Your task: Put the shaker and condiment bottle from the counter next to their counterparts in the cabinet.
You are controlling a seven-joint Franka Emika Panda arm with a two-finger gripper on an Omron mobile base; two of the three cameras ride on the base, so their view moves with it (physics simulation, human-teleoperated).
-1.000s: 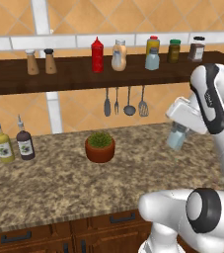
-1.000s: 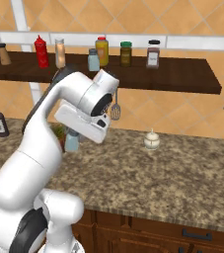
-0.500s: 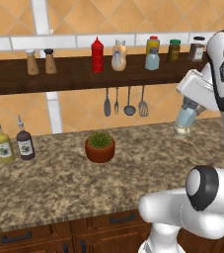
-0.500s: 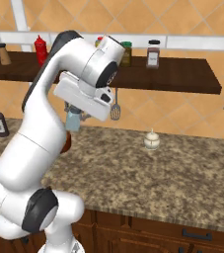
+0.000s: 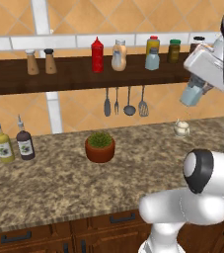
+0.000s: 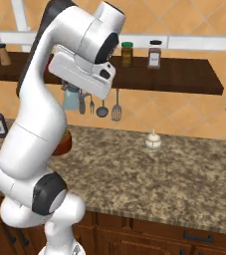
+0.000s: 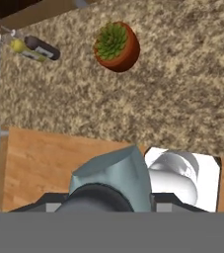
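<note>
My gripper is shut on the shaker, a small pale blue-grey piece held tilted in the air above the right part of the counter, just below the cabinet board. From the right base view the shaker hangs under the hand. In the hand view the shaker sits between the fingers. On the cabinet the peach-orange condiment bottle stands beside the red squeeze bottle, and a second pale shaker stands further right.
A potted plant sits mid-counter, two oil bottles at the left, a small white pot at the right. Kitchen utensils hang under the shelf. Two wooden mills and jars also stand on the shelf.
The arm has lifted the shaker higher and carried it further right in the left base view, closer to the shelf. Things on the counter and shelf have not moved.
</note>
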